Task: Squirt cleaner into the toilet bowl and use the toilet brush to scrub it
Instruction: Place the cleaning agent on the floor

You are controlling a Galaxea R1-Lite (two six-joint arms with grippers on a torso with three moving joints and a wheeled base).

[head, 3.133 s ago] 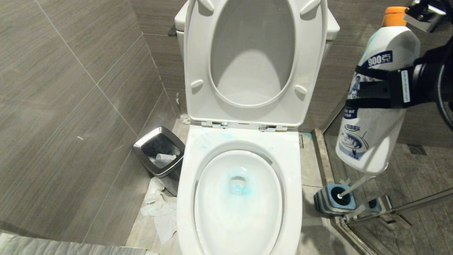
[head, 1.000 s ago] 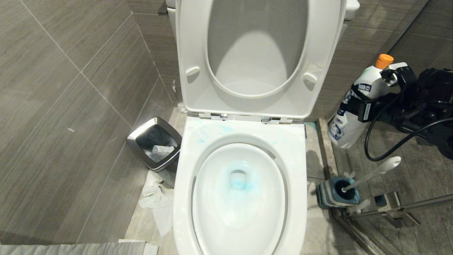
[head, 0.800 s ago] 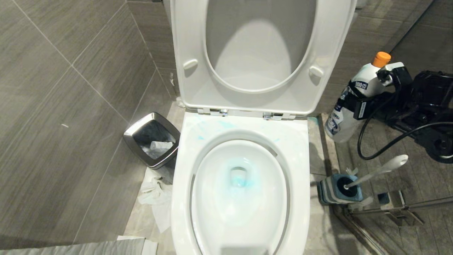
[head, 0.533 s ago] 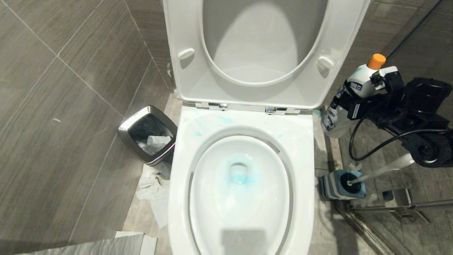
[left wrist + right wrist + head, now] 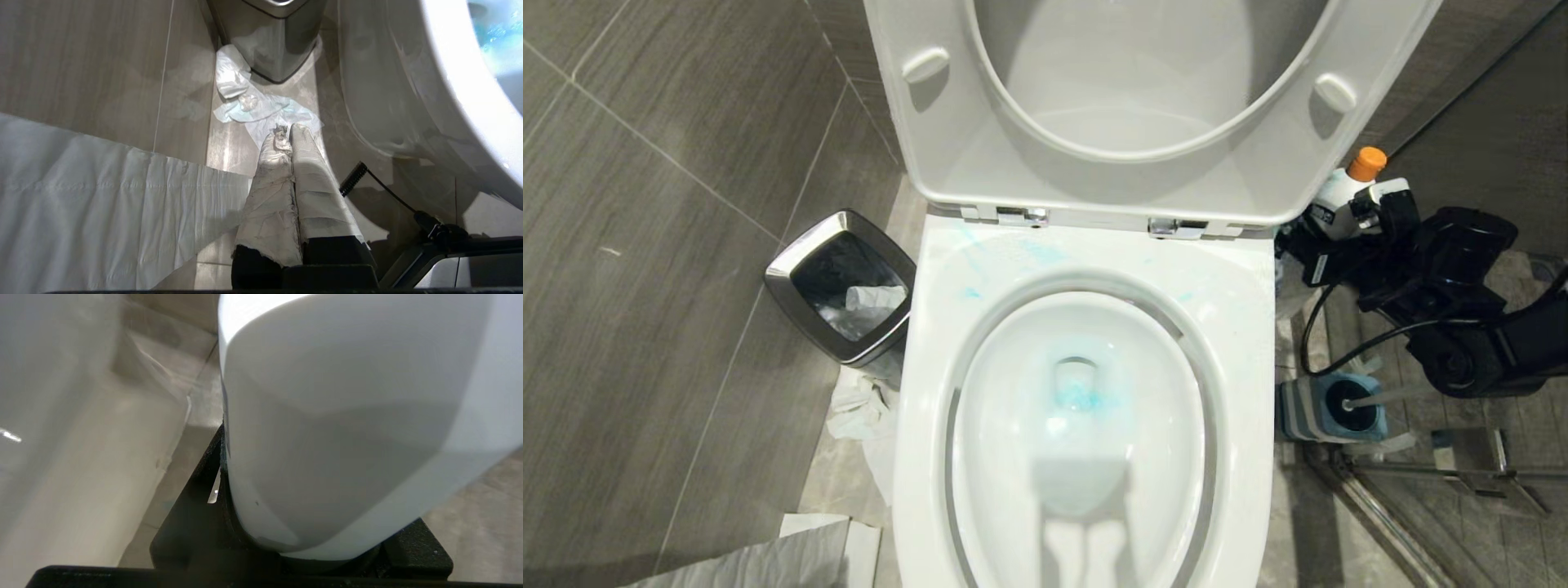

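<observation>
Overall light: bright and even from overhead in the head view; grey wall tiles dimmer toward the left edge.
Glare: the toilet bowl (image 5: pixel 1241 343) rim shines glossy white; highlights on the chrome rim of the trash bin (image 5: pixel 800 260); a small bright glint at one edge of the right wrist view.
Shadows: a boxy grey shadow falls across the near end of the bowl; dark shade under the raised seat (image 5: pixel 947 155).
Blur: the right wrist view is soft, filled by a close white bottle (image 5: pixel 335 428) out of focus.
Left wrist view: warmer, dimmer; floor tiles reflect light beside the paper (image 5: pixel 102 204).
</observation>
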